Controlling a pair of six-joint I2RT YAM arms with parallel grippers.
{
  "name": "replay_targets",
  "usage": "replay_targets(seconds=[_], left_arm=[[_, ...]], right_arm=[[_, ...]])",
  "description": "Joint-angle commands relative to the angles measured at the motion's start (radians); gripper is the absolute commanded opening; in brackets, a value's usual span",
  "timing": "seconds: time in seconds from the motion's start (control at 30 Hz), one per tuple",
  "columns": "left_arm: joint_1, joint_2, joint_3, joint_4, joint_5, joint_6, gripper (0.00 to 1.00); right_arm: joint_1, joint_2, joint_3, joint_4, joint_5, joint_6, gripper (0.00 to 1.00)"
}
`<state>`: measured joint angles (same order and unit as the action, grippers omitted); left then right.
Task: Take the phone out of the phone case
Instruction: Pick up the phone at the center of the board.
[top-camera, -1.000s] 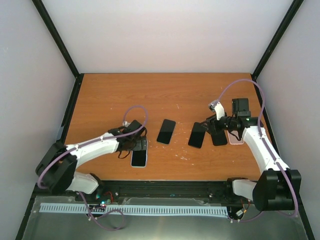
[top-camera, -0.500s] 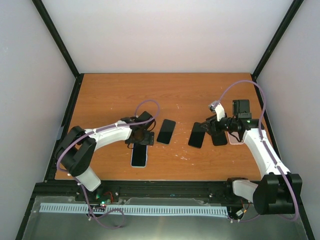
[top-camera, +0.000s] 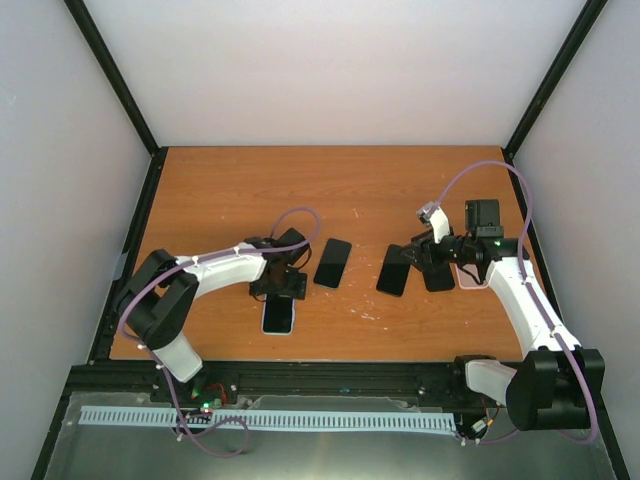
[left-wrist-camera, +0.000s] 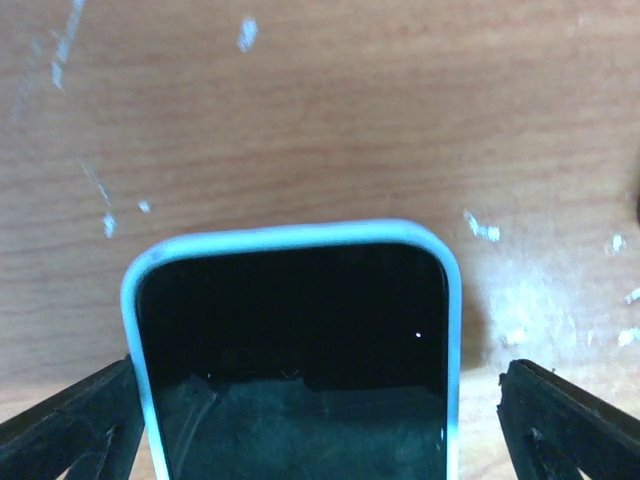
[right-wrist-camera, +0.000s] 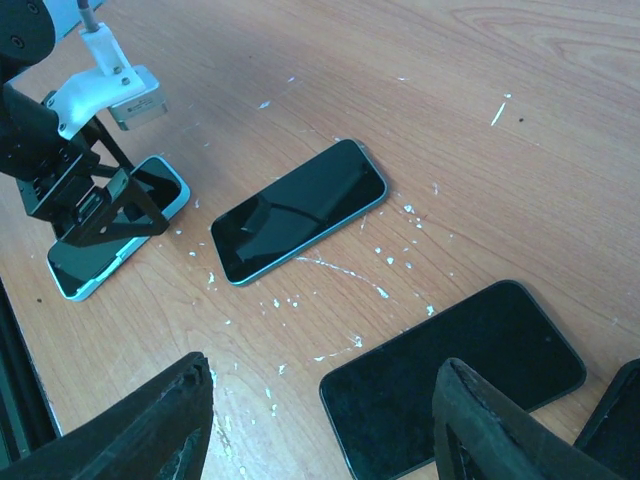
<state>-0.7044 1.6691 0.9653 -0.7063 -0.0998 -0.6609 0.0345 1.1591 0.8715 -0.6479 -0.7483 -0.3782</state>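
Note:
A dark-screened phone in a light blue case (top-camera: 278, 316) lies flat near the table's front edge. In the left wrist view (left-wrist-camera: 296, 340) its rounded end sits between my fingers. My left gripper (top-camera: 281, 283) is open wide and straddles that end, one black finger (left-wrist-camera: 62, 428) on each side, with gaps to the case. It grips nothing. My right gripper (top-camera: 416, 256) is open and empty. It hovers above a bare black phone (right-wrist-camera: 455, 370) at mid-right. The cased phone and my left gripper also show in the right wrist view (right-wrist-camera: 112, 232).
A bare phone with a teal edge (top-camera: 332, 262) lies right of my left gripper. Two dark phones (top-camera: 394, 270) (top-camera: 438, 277) and a pink case (top-camera: 472, 277) lie under and beside my right arm. White scuff marks dot the wood. Black frame posts bound the table.
My left arm reached forward and swung its elbow in; the gripper then settled back slightly over the far end of the cased phone. The right arm barely moved.

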Motion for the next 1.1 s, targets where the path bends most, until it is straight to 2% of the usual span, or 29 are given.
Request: replay_targets(seconds=[0.0,0.17,0.37,0.43,0.5,0.53,0.67,0.73,0.83,0.97,1.07], left_arm=[[-0.025,-0.048,-0.036,0.026,0.146,0.02,0.96],[-0.112,-0.049,-0.052,0.017,0.189,-0.018,0.95],[-0.255,-0.054,-0.051,0.121,0.273,0.019,0.92],[-0.322,-0.039,-0.023,0.114,0.23,0.059,0.93],[-0.357,-0.033,0.014,0.049,0.089,0.041,0.95],[-0.365,-0.055,0.023,0.022,0.037,0.03,0.96],[-0.368,-0.256,0.019,-0.032,-0.095,-0.028,0.99],[-0.363,-0.381,-0.003,-0.045,-0.146,-0.075,0.99],[-0.296,-0.542,-0.038,-0.052,-0.166,-0.134,1.0],[-0.168,-0.677,-0.093,-0.021,-0.109,-0.154,0.99],[-0.097,-0.707,-0.114,0.006,-0.099,-0.155,1.0]], right_arm=[[0.006,-0.016,0.009,-0.005,-0.019,-0.015,0.6],[0.005,-0.017,0.008,-0.009,-0.025,-0.015,0.6],[0.005,-0.008,0.011,-0.014,-0.043,-0.022,0.6],[0.005,-0.012,0.012,-0.024,-0.059,-0.038,0.6],[0.005,-0.013,0.016,-0.042,-0.079,-0.082,0.6],[0.005,-0.008,0.023,-0.069,-0.095,-0.133,0.61],[0.008,0.041,0.076,-0.266,-0.094,-0.571,0.67],[0.028,0.069,0.101,-0.353,-0.075,-0.742,0.76],[0.147,0.087,0.123,-0.368,0.006,-0.814,0.99],[0.406,0.071,0.096,-0.264,0.114,-0.845,1.0],[0.605,0.142,0.097,-0.211,0.294,-0.924,1.0]])
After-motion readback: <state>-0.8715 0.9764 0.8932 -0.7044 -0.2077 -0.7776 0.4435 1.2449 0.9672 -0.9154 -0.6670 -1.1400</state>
